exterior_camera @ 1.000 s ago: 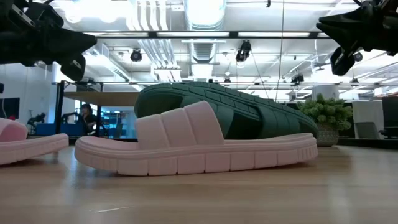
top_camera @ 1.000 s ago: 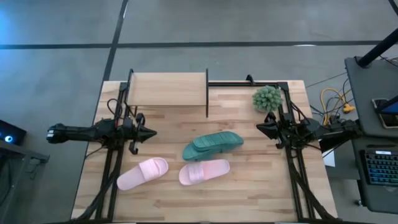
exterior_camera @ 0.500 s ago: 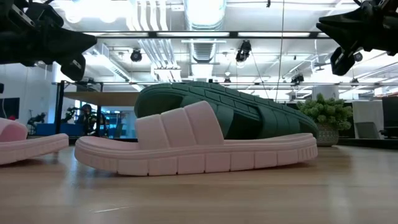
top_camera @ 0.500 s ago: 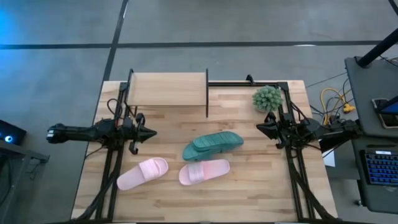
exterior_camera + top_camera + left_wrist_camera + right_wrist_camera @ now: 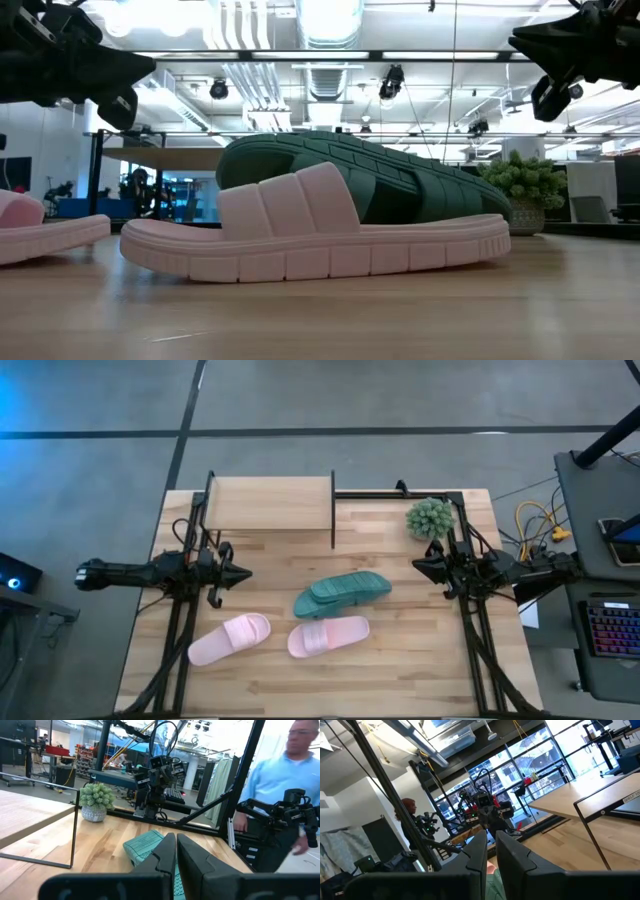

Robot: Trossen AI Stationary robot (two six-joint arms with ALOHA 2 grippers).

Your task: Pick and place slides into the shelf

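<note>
Two teal slides (image 5: 342, 592) lie mid-table, one partly over the other; in the low view the teal pair (image 5: 400, 185) shows its ribbed sole behind a pink slide (image 5: 310, 235). The two pink slides (image 5: 229, 638) (image 5: 328, 636) rest sole down nearer the front edge. The shelf (image 5: 270, 505), with a light wood top board and a black frame, stands at the far left. My left gripper (image 5: 243, 572) hovers shut at the left side, pointing toward the table's middle. My right gripper (image 5: 418, 566) hovers shut at the right side, facing it. Neither touches anything.
A fuzzy green ball plant (image 5: 430, 518) in a small pot stands at the far right corner, close behind my right gripper. Black frame rails run along both table sides. A person (image 5: 295, 770) stands beyond the table's right side. Bare wood lies along the front edge.
</note>
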